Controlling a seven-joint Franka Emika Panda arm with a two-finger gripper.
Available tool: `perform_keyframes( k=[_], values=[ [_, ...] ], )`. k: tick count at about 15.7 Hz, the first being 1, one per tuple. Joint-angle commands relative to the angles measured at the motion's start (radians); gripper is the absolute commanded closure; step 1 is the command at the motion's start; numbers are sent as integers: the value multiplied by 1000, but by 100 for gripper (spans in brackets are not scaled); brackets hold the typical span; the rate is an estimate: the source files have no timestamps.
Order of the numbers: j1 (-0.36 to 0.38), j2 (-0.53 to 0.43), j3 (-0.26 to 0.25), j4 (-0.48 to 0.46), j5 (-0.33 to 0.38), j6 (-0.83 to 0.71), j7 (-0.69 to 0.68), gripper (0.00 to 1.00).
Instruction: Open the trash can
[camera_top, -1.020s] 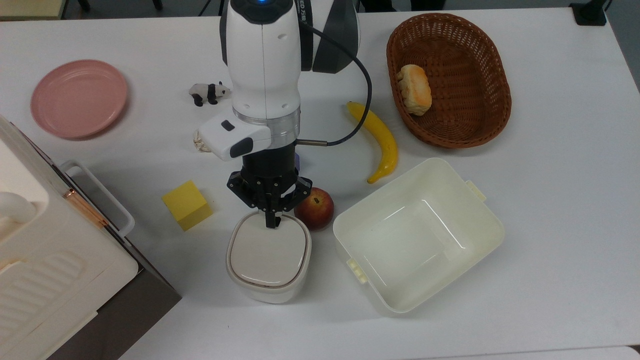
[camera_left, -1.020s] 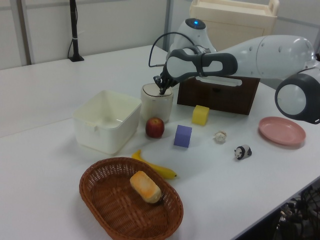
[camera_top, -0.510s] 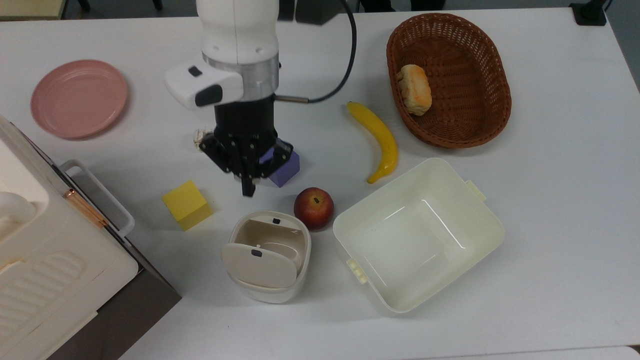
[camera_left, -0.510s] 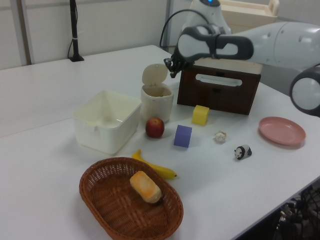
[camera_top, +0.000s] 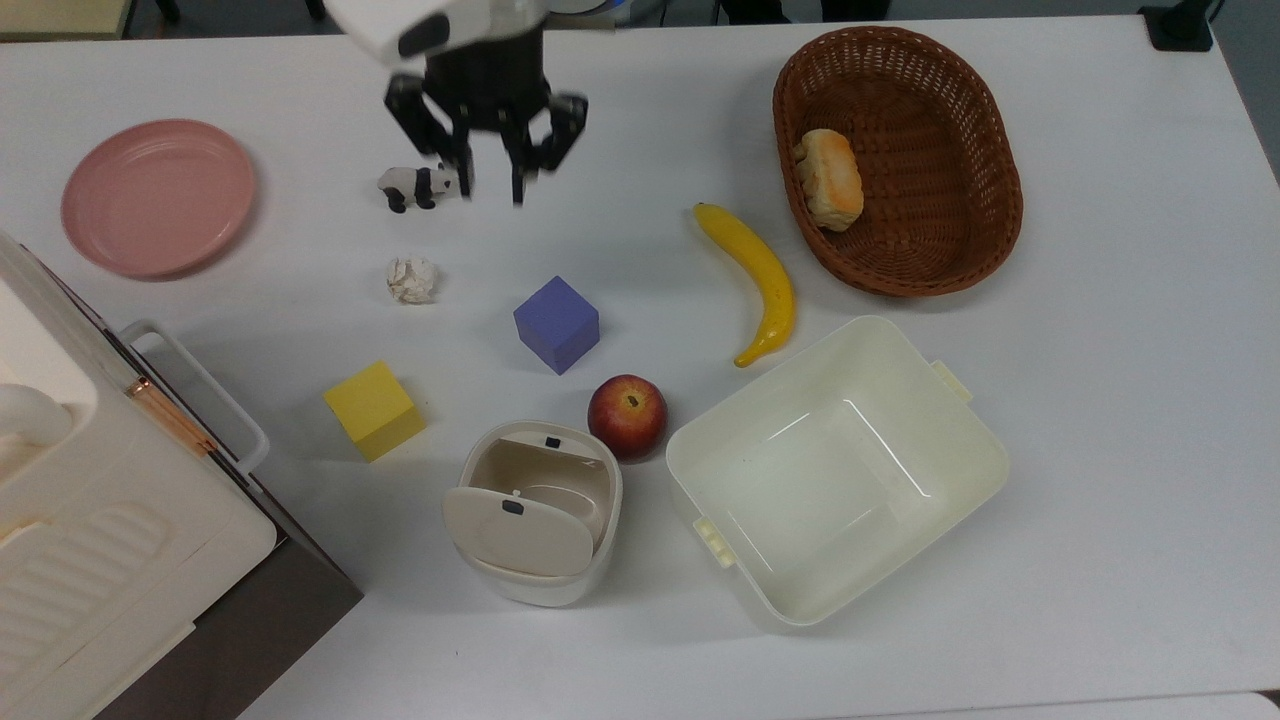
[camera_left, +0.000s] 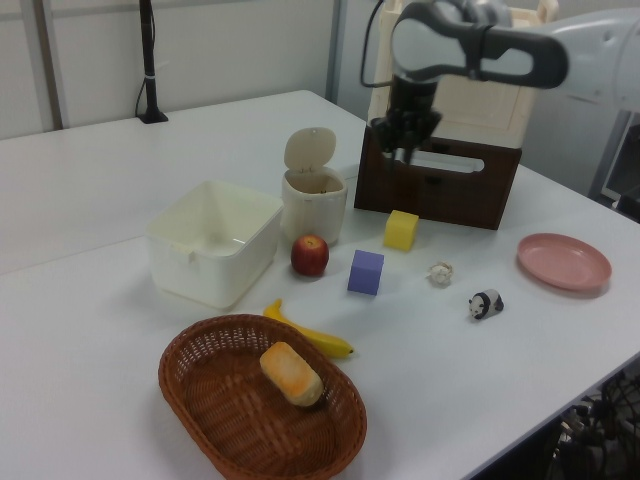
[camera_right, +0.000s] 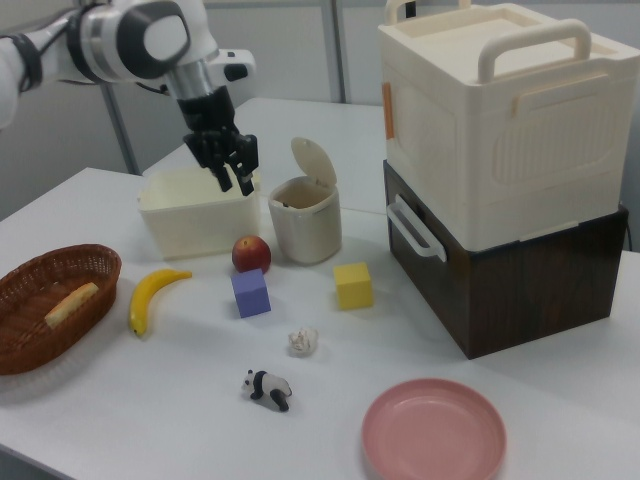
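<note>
- I am reading the top view from its left edge across to its right: one pink plate (camera_top: 158, 196) is sitting at the far left of the table (camera_top: 1100, 420), above one stacked cream-and-brown storage box (camera_top: 110, 540) at the lower left corner.
- Next I am counting one yellow cube (camera_top: 374, 409), one crumpled paper ball (camera_top: 412, 279) and one toy panda (camera_top: 416, 185).
- I am hovering my gripper (camera_top: 490, 190) just beside the panda, high above the table near the top view's top edge, with my fingers (camera_top: 520, 178) spread apart and gripping nothing.
- The trash can (camera_top: 537, 512) is standing well apart from me, straight toward the top view's bottom edge and a touch to the top view's right; in the right view it is just to the right view's right of my gripper (camera_right: 236, 178).
- Its beige lid (camera_top: 520, 530) is standing up on its hinge at the side away from me, and the inside is showing, so I am judging the opening as done.
- The open mouth and the small black button (camera_top: 551, 441) are facing my side, so any further approach would be running down that line, past one purple cube (camera_top: 557, 324) lying between us.
- Continuing rightward, I am counting one red apple (camera_top: 627, 416) just beside the can, one banana (camera_top: 755, 280), one empty cream tub (camera_top: 836, 468), and one wicker basket (camera_top: 960, 250) holding one bread roll (camera_top: 829, 178).
</note>
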Motion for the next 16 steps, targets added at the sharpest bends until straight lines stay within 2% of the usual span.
perform_keyframes(
  k=[1,7,9,10,13,16],
  values=[
    [14,-76,-9,-70,-80,-82,-16,0],
    [11,-98,-18,-69,-62,-119,-4,0],
    [7,-110,-23,-67,-25,-125,52,0],
    [8,-119,-41,-66,1,-129,66,0],
    [10,-128,-70,-63,62,-135,70,0],
    [10,-127,-72,-63,104,-188,70,0]
  ],
)
